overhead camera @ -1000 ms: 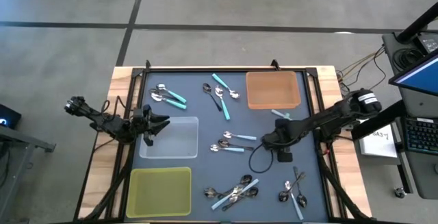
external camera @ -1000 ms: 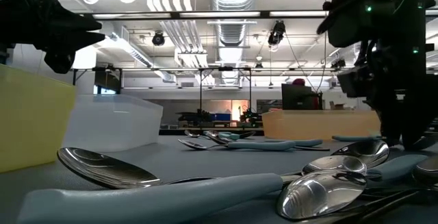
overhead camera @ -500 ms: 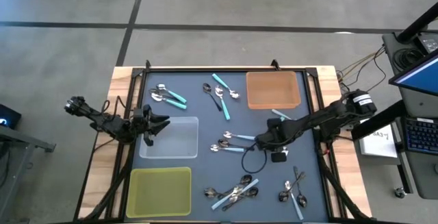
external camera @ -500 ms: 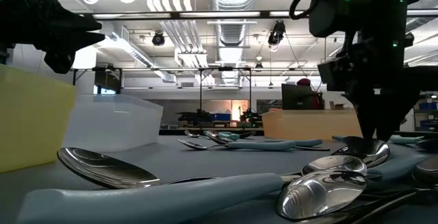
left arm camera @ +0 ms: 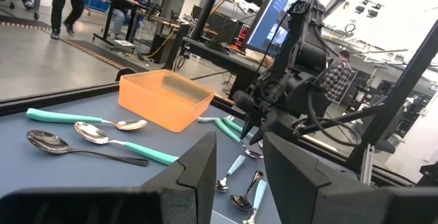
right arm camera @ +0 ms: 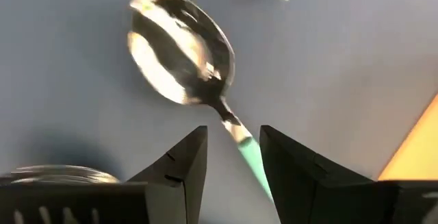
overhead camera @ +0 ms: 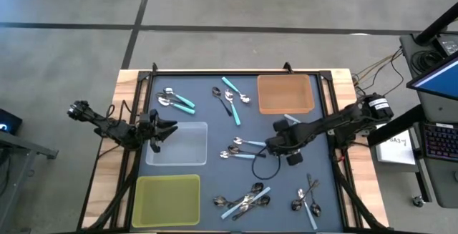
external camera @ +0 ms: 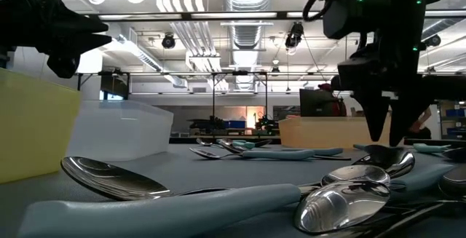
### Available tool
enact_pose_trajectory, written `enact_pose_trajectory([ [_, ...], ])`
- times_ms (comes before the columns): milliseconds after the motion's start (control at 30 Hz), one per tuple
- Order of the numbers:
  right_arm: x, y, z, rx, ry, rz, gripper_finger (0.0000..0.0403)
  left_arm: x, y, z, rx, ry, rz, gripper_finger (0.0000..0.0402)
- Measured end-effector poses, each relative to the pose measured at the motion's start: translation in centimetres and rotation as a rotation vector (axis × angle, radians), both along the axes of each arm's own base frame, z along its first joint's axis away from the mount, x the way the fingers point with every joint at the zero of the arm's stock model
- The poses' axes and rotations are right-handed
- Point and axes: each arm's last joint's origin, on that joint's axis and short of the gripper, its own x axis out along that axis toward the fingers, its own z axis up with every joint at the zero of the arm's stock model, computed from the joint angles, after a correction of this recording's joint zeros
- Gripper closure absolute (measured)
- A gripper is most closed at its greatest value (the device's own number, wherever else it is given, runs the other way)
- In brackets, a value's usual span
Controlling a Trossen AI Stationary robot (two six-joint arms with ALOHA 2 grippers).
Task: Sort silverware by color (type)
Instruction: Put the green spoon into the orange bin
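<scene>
Three deep rectangular bins sit on the dark tabletop (overhead camera: 215, 184). The orange bin (overhead camera: 285, 94) lies by the far right corner, the clear bin (overhead camera: 179, 143) at the left edge midway, and the yellow-green bin (overhead camera: 167, 200) at the near left corner. No spoon shows in any of them from above.

The silverware (overhead camera: 242, 149) lies scattered on the tabletop: a small group near the far left corner, another at the far edge's middle beside the orange bin, three spoons at the centre, a heap at the near edge's middle, and a few near the near right corner.

The right arm reaches in from the right edge, bent low, with the right tool (overhead camera: 274, 144) over a spoon right of the centre group. Its wrist view looks straight down on a teal-handled spoon (right arm camera: 185, 70), whose handle runs into the gap between the two fingers (right arm camera: 179, 166); the jaws stand apart and grip nothing. The low view shows this tool pointing down with its tips clear of the tabletop.

The left arm lies along the left edge, its left tool (overhead camera: 169, 126) at the clear bin's far left corner. Its wrist view shows the fingers parted and empty, and beyond them the orange bin, several spoons and the right arm.
</scene>
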Motion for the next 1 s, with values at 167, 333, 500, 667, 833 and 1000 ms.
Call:
enact_pose_trajectory([
  [167,0.2,-1.5,-0.1,-0.003,0.007,-0.014,0.0275,0.0,0.0,0.0,0.000,0.000,0.000,0.0299],
  [333,0.2,-2.9,-0.1,-0.002,0.017,-0.022,0.0275,0.0,0.0,0.0,0.000,0.000,0.000,0.0299],
  [500,0.2,-3.3,-0.1,0.075,0.013,-0.108,0.0275,0.0,0.0,0.0,0.000,0.000,0.000,0.0299],
  [667,0.2,-3.2,-0.1,0.111,0.016,-0.100,0.0275,0.0,0.0,0.0,0.000,0.000,0.000,0.0299],
  [833,0.2,-3.1,-0.2,0.131,0.020,-0.064,0.0275,0.0,0.0,0.0,0.000,0.000,0.000,0.0299],
  [1000,-0.2,-3.1,-0.9,0.128,0.026,-0.040,0.0275,0.0,0.0,0.0,0.000,0.000,0.000,0.0299],
])
